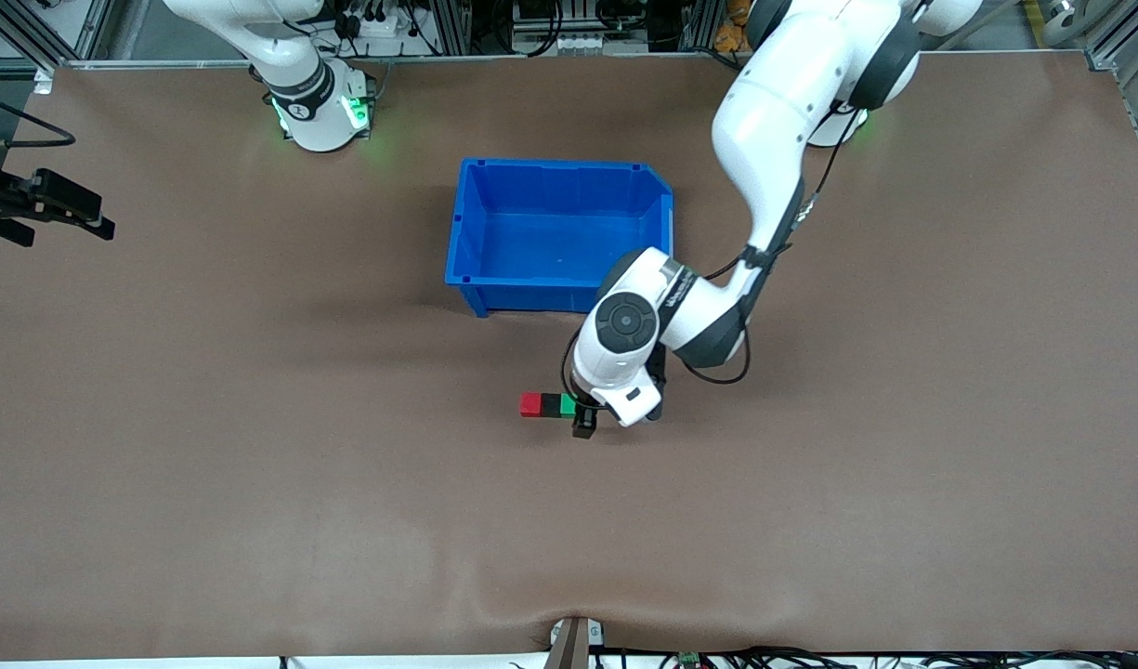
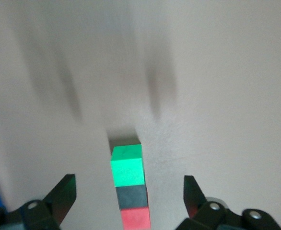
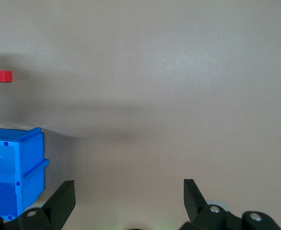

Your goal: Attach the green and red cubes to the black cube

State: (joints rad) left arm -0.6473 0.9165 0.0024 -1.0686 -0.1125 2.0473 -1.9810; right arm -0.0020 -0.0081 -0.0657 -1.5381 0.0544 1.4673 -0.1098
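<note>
The left gripper (image 2: 129, 191) hangs with its fingers spread wide and empty over the green cube (image 2: 127, 165), which touches the black cube (image 2: 132, 195), with the red cube (image 2: 135, 218) on its other face; the row lies nearer the front camera than the blue bin (image 1: 472, 243) (about six o'clock from it). The joining looks done, so the next move is probably a straight lift clear without nudging the row. The right gripper (image 3: 129, 191) waits at its own end of the table, fingers apart and empty.
</note>
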